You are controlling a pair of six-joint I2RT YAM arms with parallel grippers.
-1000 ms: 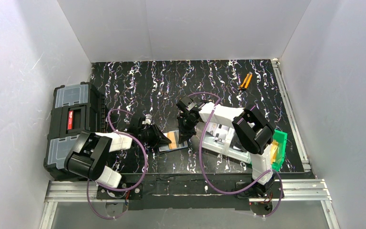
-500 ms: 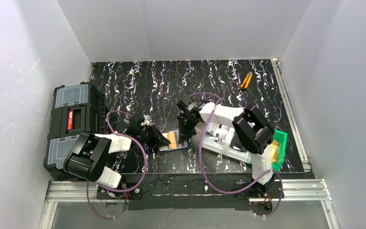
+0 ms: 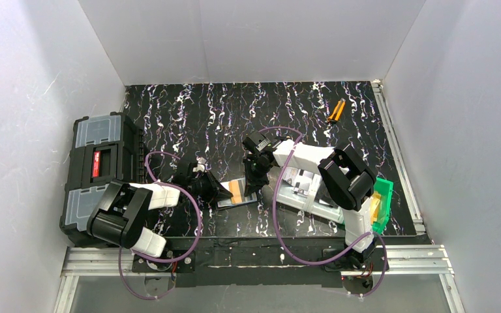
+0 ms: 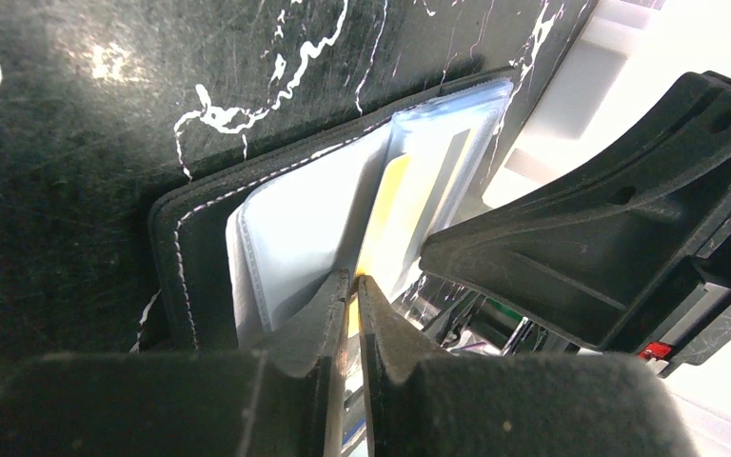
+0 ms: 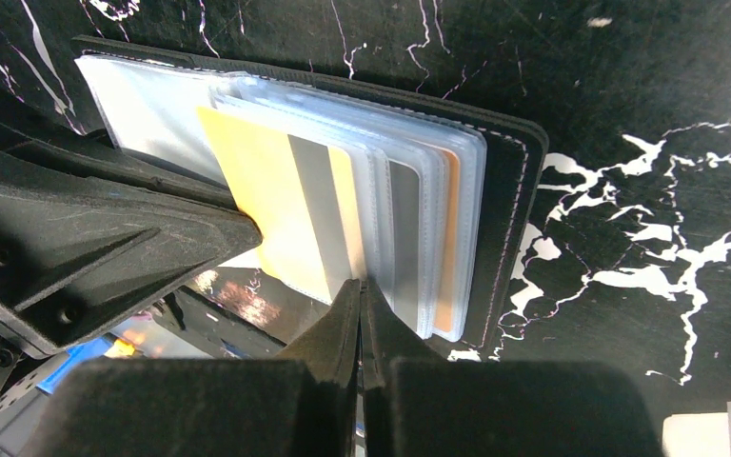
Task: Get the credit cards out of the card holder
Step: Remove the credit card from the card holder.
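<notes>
The card holder (image 3: 242, 193) lies open near the middle of the table's (image 3: 235, 117) near edge. The left gripper (image 4: 354, 290), fingers narrow, pinches the orange-tan card (image 5: 266, 200) jutting from 1 sleeve. The right gripper (image 5: 360, 290), fingers pressed together, grips the holder's clear sleeve edge.

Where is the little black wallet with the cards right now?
In the top view, the card holder lies open on the table's near middle, between the left gripper and the right gripper, left of the green bin.
</notes>
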